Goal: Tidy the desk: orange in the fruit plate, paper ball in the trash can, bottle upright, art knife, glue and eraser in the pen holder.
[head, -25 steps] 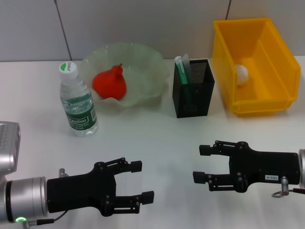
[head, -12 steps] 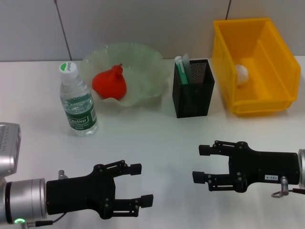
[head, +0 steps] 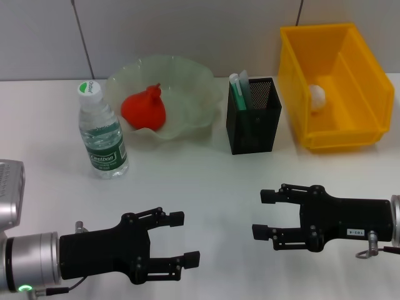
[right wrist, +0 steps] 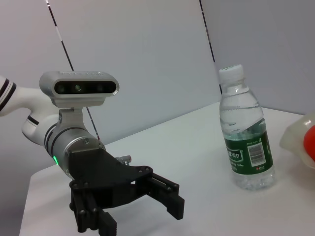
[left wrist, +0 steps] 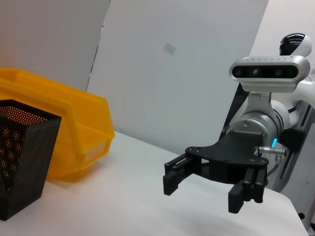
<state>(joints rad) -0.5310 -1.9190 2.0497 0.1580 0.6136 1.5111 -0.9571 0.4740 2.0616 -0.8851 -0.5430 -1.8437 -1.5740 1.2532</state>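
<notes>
Hovering low over the near part of the white table (head: 206,187), the left gripper (head: 187,237) has its fingers spread with nothing between them, and against the picture from a second ago it has not moved. The right gripper (head: 264,214) also hangs over the table with its fingers spread and empty, in the same place as a second ago. Everything on the desk matches the earlier frames. The bottle (head: 101,131) stands upright at the left, just beside the fruit plate (head: 187,81), where the orange (head: 144,108) lies. The black mesh pen holder (head: 253,115) stands between the plate and the yellow trash can (head: 334,84), with pale green and grey things sticking out of its top; which tools they are I cannot tell. The paper ball (head: 317,95) rests inside the trash can against its left wall.
</notes>
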